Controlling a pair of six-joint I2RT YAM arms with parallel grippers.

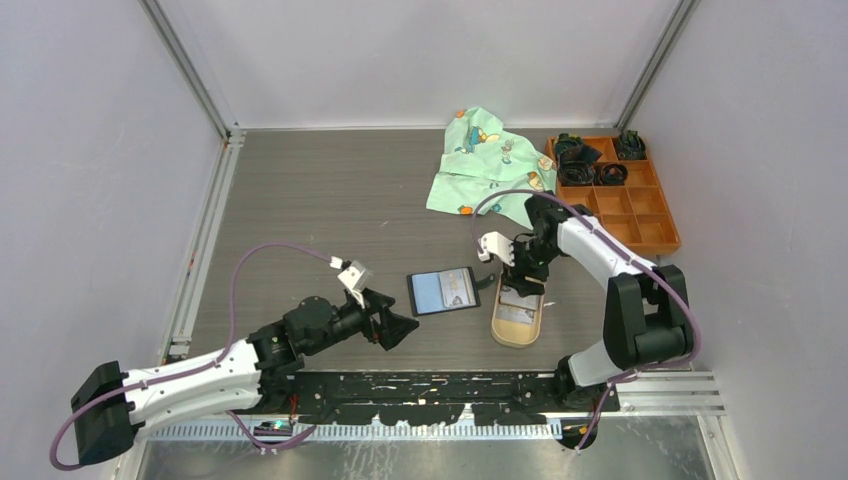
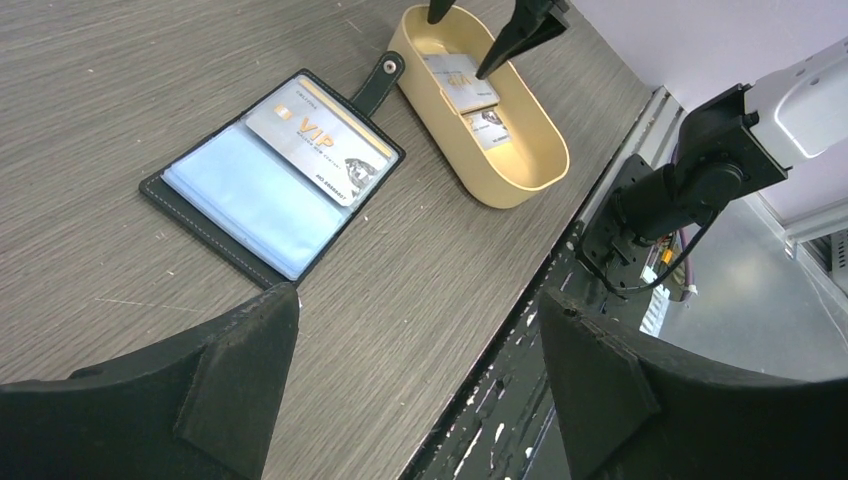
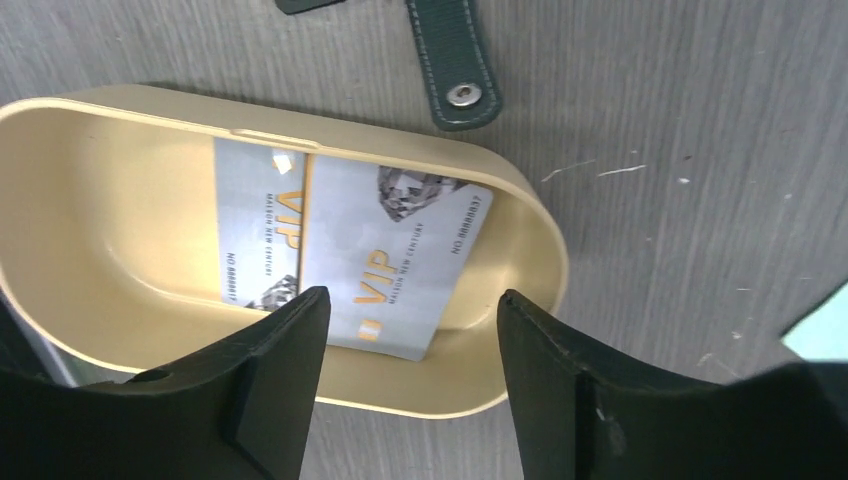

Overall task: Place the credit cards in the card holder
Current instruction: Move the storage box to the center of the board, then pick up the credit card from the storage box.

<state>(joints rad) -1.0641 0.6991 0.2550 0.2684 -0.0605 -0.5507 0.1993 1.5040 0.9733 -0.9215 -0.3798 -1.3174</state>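
The black card holder (image 1: 443, 291) lies open on the table; in the left wrist view (image 2: 230, 190) it holds a grey VIP card (image 2: 318, 140) in its right pocket and a pale blue sleeve on the left. Two more grey credit cards (image 3: 395, 265) overlap inside the tan oval tray (image 3: 110, 200), also seen from the top (image 1: 516, 340). My right gripper (image 3: 410, 300) is open and empty just above the tray's cards (image 1: 520, 268). My left gripper (image 2: 420, 300) is open and empty near the table's front edge, to the near left of the holder (image 1: 400, 328).
A green patterned cloth (image 1: 485, 160) lies at the back. An orange compartment box (image 1: 640, 215) with black items stands at the back right. The holder's snap tab (image 3: 455, 60) lies beside the tray. A black rail (image 1: 450, 385) runs along the front edge.
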